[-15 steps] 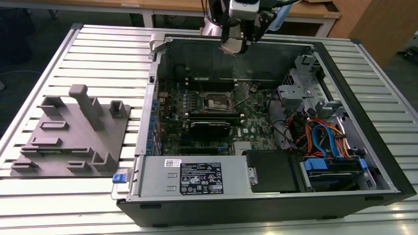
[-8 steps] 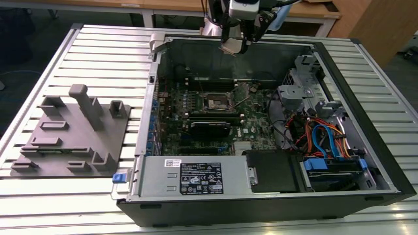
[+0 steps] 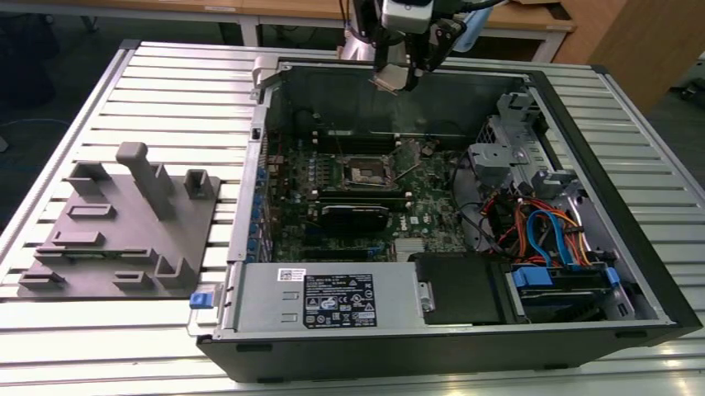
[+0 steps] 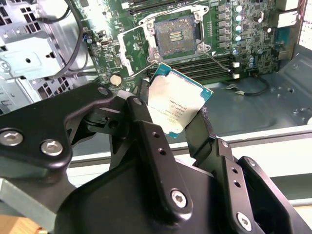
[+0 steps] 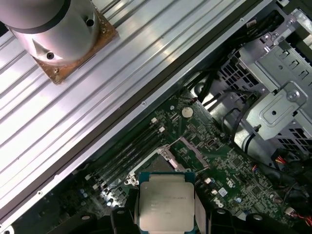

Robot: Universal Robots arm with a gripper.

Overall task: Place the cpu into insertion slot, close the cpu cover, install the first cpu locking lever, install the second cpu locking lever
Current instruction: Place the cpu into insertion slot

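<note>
My gripper (image 3: pixel 395 78) hangs high over the back wall of the open computer case (image 3: pixel 617 198), shut on the cpu (image 3: pixel 388 82), a square silver-topped chip. Both wrist views show the cpu (image 4: pixel 178 100) (image 5: pixel 165 200) pinched by its edges between two black fingers (image 4: pixel 146 126). Below on the green board lies the insertion slot (image 3: pixel 366 172) (image 4: pixel 175 36), dark, uncovered and with nothing in it. The cpu cover (image 4: pixel 134 46) (image 5: pixel 187 151) is swung open beside the slot. Two thin wire locking levers (image 4: pixel 219 61) stand released at the socket's sides.
A grey fixture tray (image 3: pixel 121 231) with upright blocks lies at the exterior view's left. Inside the case are a metal drive cage (image 3: pixel 507 148), coloured cables (image 3: pixel 540 231), a black module (image 3: pixel 355 216) and the power supply (image 3: pixel 319 297). The arm's base (image 5: pixel 63 34) stands on the ribbed table.
</note>
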